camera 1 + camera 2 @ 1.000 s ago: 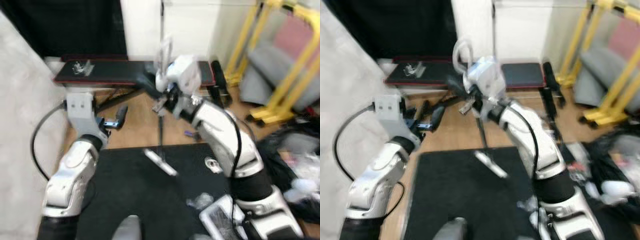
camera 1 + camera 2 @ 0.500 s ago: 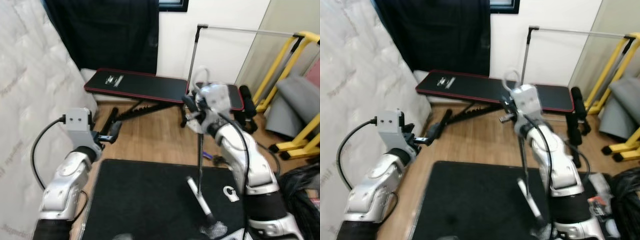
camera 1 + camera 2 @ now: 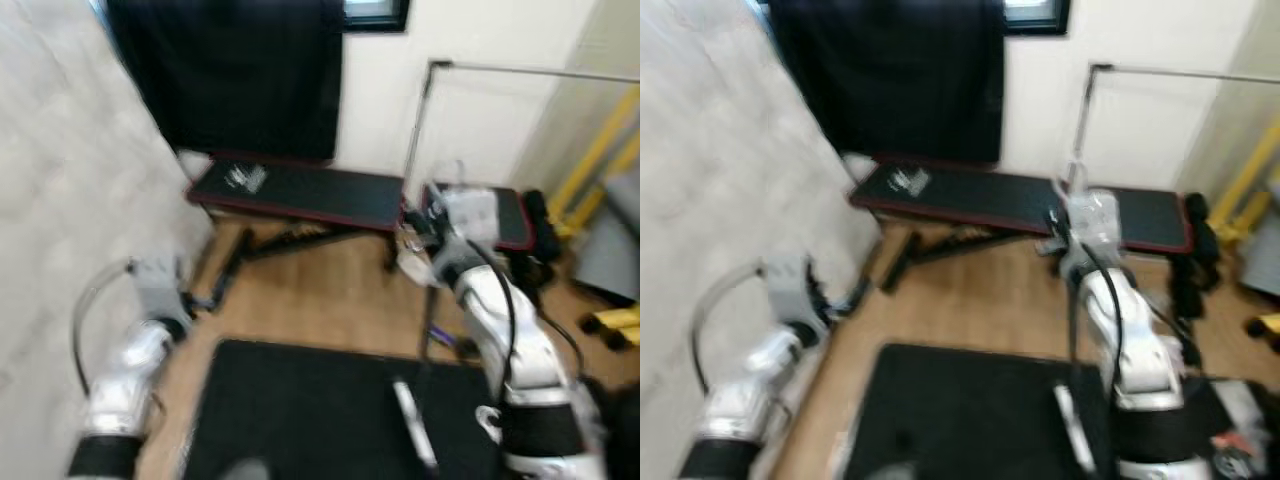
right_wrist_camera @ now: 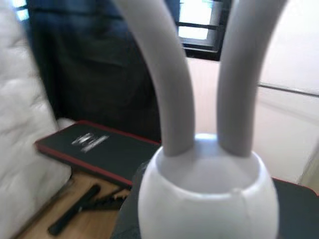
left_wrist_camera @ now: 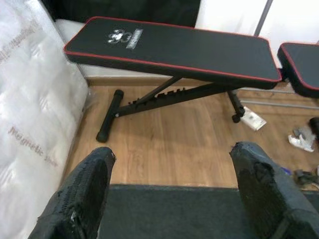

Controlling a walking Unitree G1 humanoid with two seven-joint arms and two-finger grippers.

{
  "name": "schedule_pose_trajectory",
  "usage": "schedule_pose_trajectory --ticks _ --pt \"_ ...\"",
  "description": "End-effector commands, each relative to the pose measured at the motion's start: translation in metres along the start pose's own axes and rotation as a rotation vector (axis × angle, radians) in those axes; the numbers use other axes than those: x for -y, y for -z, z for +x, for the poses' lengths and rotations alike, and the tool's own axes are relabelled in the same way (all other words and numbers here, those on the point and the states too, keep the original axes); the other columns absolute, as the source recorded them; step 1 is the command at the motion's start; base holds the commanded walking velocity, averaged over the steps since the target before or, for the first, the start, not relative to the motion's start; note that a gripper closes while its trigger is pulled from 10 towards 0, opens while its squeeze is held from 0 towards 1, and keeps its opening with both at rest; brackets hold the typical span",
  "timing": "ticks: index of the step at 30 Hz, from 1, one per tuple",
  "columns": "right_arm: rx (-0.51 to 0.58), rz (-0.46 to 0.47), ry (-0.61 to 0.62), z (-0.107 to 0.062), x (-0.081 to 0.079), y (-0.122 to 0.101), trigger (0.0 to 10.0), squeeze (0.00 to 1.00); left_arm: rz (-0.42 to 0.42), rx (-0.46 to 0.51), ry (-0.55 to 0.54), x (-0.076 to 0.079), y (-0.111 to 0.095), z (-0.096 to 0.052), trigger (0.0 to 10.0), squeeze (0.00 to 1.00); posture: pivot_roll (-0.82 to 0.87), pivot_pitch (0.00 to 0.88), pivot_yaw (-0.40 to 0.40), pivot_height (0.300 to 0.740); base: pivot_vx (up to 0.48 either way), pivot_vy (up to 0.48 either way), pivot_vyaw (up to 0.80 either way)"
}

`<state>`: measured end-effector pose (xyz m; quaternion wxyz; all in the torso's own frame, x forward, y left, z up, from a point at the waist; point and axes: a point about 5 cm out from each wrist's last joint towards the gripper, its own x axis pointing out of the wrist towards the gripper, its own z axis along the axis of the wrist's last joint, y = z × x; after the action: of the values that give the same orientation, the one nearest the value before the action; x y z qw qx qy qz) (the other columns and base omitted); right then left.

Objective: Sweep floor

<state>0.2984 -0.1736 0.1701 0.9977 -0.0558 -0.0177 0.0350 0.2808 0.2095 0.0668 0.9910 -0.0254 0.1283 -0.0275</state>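
Presently: right gripper [image 3: 432, 232] closed around the grey looped top of the broom [image 3: 428, 330], shaft upright, pale head resting on the black mat [image 3: 300, 410] near the middle of its far edge; left gripper [image 5: 169, 194] fingers spread wide, holding nothing, above the mat's far edge; weight bench [image 5: 169, 50] beyond on wood floor [image 5: 174, 144]; white mattress [image 5: 30, 124] at left.
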Motion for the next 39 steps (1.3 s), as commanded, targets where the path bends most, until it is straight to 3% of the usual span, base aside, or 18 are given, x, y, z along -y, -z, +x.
schedule_pose_trajectory --ticks 1,4,10,19,22,28,30,33,39 --pt "0.036 -0.015 0.081 0.000 0.015 -0.007 10.0 0.00 0.009 -0.038 0.030 0.000 0.013 0.002 10.0 0.00 0.05 0.000 -0.028 0.740 0.375 0.000 0.00" --pt "0.006 0.055 0.042 0.001 0.015 -0.006 10.0 0.00 0.015 -0.080 0.002 -0.007 0.025 0.002 10.0 0.00 0.06 0.000 -0.035 0.740 0.375 0.000 0.00" --pt "-0.005 0.092 0.029 0.002 0.015 -0.005 10.0 0.00 0.014 -0.080 0.003 -0.006 0.028 0.004 10.0 0.00 0.06 0.000 -0.042 0.740 0.374 0.000 0.00" --pt "0.090 0.128 0.045 0.002 0.017 -0.012 10.0 0.00 0.060 0.116 0.135 0.022 -0.018 0.019 10.0 0.00 0.06 0.000 -0.037 0.740 0.373 0.000 0.00" --pt "0.095 0.103 0.055 0.002 0.019 -0.015 10.0 0.00 0.061 0.233 0.221 0.045 -0.050 0.018 10.0 0.00 0.06 0.000 -0.026 0.740 0.377 0.000 0.00" --pt "0.096 0.085 0.056 0.008 0.016 -0.016 10.0 0.00 0.040 0.318 0.293 0.066 -0.077 0.015 10.0 0.00 0.06 0.000 -0.016 0.740 0.377 0.000 0.00" --pt "0.096 0.085 0.056 0.008 0.016 -0.016 10.0 0.00 0.040 0.318 0.293 0.066 -0.077 0.015 10.0 0.00 0.06 0.000 -0.016 0.740 0.375 0.000 0.00" --pt "0.118 0.048 0.069 0.016 0.013 -0.018 10.0 0.00 0.009 0.347 0.369 0.087 -0.081 0.007 10.0 0.00 0.06 0.000 -0.007 0.740 0.377 0.000 0.00" --pt "0.121 0.015 0.103 0.026 0.017 -0.020 10.0 0.00 0.003 0.342 0.393 0.096 -0.078 0.005 10.0 0.00 0.07 0.000 -0.015 0.740 0.377 0.000 0.00"
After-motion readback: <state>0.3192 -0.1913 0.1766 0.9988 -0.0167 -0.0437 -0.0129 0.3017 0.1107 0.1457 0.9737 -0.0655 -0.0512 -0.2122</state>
